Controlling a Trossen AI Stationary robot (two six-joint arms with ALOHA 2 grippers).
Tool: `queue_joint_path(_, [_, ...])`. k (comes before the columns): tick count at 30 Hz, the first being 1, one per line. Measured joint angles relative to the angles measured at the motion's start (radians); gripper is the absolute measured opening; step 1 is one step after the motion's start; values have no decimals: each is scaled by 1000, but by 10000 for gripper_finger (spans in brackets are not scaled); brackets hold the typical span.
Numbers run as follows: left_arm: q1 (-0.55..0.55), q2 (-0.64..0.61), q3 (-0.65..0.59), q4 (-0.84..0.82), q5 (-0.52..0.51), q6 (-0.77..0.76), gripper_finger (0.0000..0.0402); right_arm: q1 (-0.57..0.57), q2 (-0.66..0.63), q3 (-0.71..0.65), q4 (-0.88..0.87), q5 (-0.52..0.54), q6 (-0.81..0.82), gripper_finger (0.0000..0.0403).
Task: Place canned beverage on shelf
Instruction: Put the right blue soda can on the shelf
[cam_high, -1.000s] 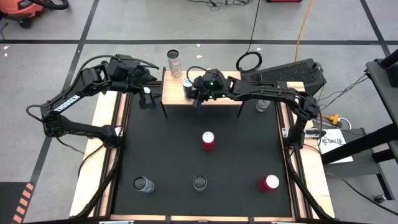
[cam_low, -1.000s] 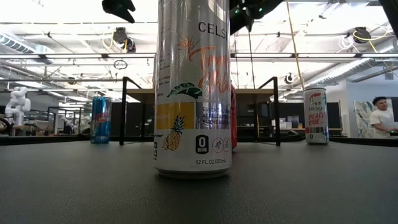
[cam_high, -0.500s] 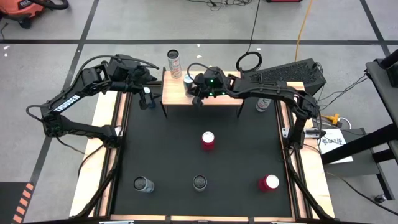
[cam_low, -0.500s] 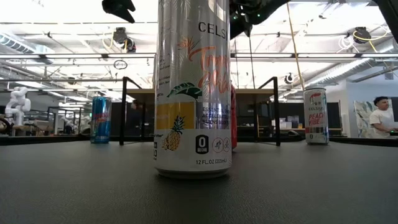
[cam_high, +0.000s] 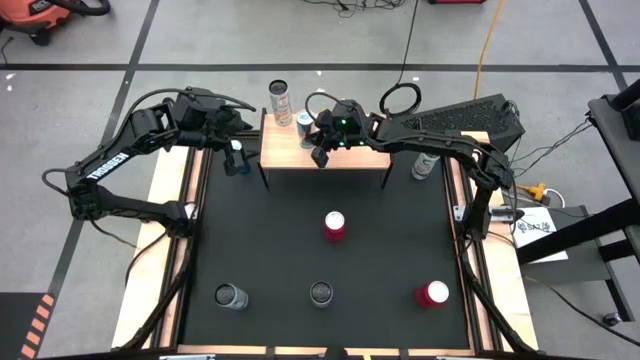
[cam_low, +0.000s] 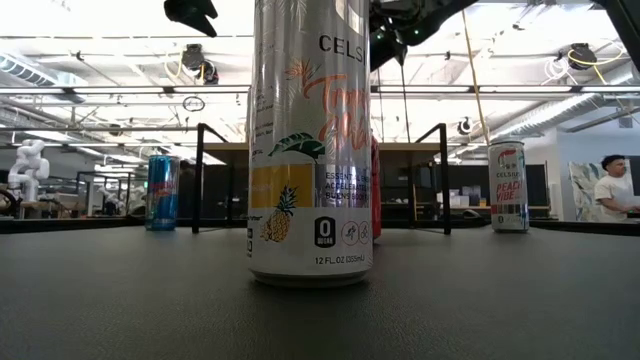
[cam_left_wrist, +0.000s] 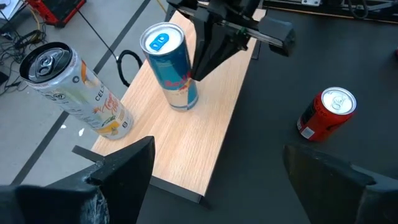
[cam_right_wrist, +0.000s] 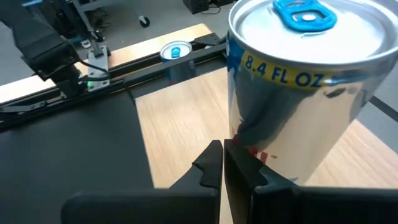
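- Now, shelf (cam_high: 330, 155) stands at the far edge of the black mat (cam_high: 390, 250), roughly centred.
- Blue-and-silver can (cam_left_wrist: 171, 65) stands upright on the shelf, near its far-left corner; not held.
- Right gripper (cam_high: 322, 152) hovers over the shelf just beside that can, fingers pressed together, gripping nothing; right wrist view shows the closed fingertips (cam_right_wrist: 219, 163) at the can's base side, above bare wood.
- Left gripper (cam_high: 235, 155) sits just off the shelf's left end, over the mat's far-left corner, fingers (cam_left_wrist: 118, 171) spread apart and empty.
- Tall silver can (cam_high: 280, 100) stands on the shelf, at its far-left corner.
- Red can (cam_high: 334, 224) upright near the mat's middle.
- Along the mat's near edge: dark can (cam_high: 231, 296) left, silver pineapple-label can (cam_low: 310, 140) centre, second red can (cam_high: 433, 293) right.
- Another can (cam_high: 424, 167) stands at the mat's far-right edge, beside the shelf's right end.
- Person (cam_low: 612, 190) visible far back in the room, low view.
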Motion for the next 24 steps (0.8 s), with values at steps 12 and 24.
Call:
queue_joint_path(12, [0,0,0,0,0,0,350,-36,1,0,55,0,0,0])
queue_joint_path(24, [0,0,0,0,0,2,350,-71,12,1,64,-33,0,0])
